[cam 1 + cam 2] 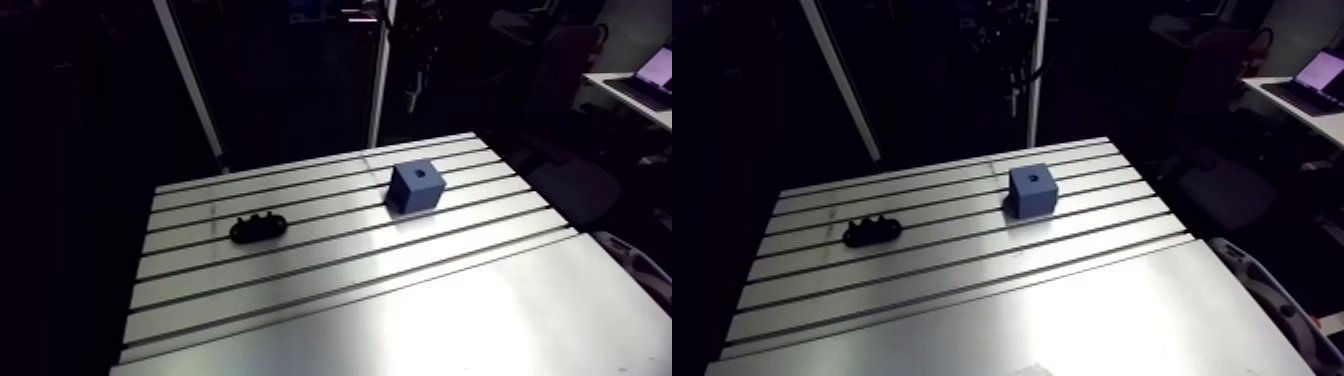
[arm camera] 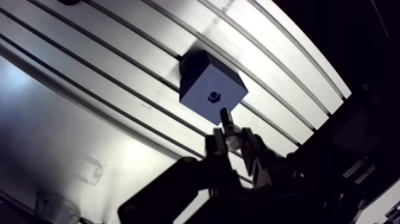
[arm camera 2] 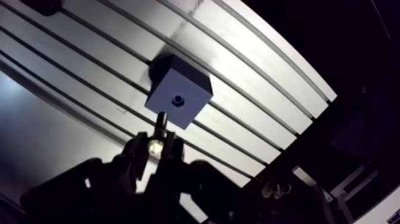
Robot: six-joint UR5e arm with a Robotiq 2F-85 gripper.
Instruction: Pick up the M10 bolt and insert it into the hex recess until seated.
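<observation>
M10 bolt (image 2: pixel 226 117) is pinched betw. the fingers of the pincer (image 2: pixel 233 142), which is clenched on it. The bright part sits in the jaws and the dark end sticks out ahead. Can't tell which end is head vs. thread.

Just ahead of the bolt tip, not touching, is the hex recess (image 2: pixel 212 95) in the top face of the blue block (image 2: pixel 202 77). In the wrist view the tip looks short of the hole, nearer the block's closest edge. The block stands on the slotted table (image 1: pixel 480 300). Further ahead, past the block and off to one side, a black holder (image 1: pixel 258 228) lies on the table. The pincer shows dark at the top edge of the arm view.

Risks from here, as I judge them:
- Lateral offset: if the descent starts before the tip is centred, it lands on the rim. No clamp visible on the block, so it prob. slides or tips.
- Hex mismatch: flats not lined up w/ the recess means the bolt rides on top and never seats.
- Tilt: the bolt may pivot betw. the pads under push, go in cocked and jam.
- Too much downforce: the bolt slips back thru the grip.
- Early release: the bolt drops and rolls into a table slot.
</observation>
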